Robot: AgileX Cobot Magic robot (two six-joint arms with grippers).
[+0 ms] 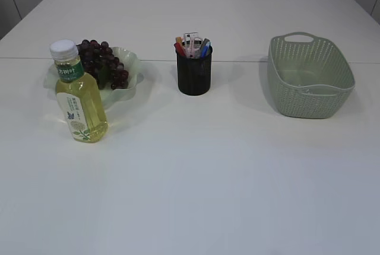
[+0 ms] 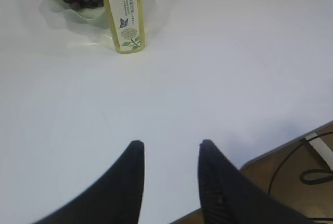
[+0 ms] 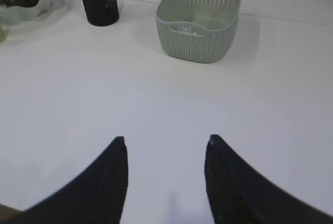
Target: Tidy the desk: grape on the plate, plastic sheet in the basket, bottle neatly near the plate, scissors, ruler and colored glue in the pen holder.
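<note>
**Desk w/ plate, pen holder and basket; both grippers apart and empty**

A white table (image 1: 196, 172) is shown from a slanted front view. Toward the far left edge a pale green plate (image 1: 132, 65) is seen, w/ a bunch of dark grape (image 1: 102, 62) lying on it. A bottle (image 1: 79, 98) of yellow drink, white-capped, is stood upright just in front of the plate, touching or nearly touching its near rim; which one cannot be told. Near the table's middle, toward the far edge, a black mesh pen holder (image 1: 194, 76) is placed, w/ several items upright in it: red, orange and blue tips plus a pale handle; individual items cannot be told apart. Toward the far right edge a grey-green basket (image 1: 310, 77) is set; in the right wrist view something clear is seen lying on its floor, prob. the plastic sheet (image 3: 188, 28).

The left gripper (image 2: 169, 148) is held above bare table by the near edge, jaws partly apart, nothing between them. The right gripper (image 3: 165, 143) is likewise held over bare table, jaws wider apart, nothing gripped.
</note>
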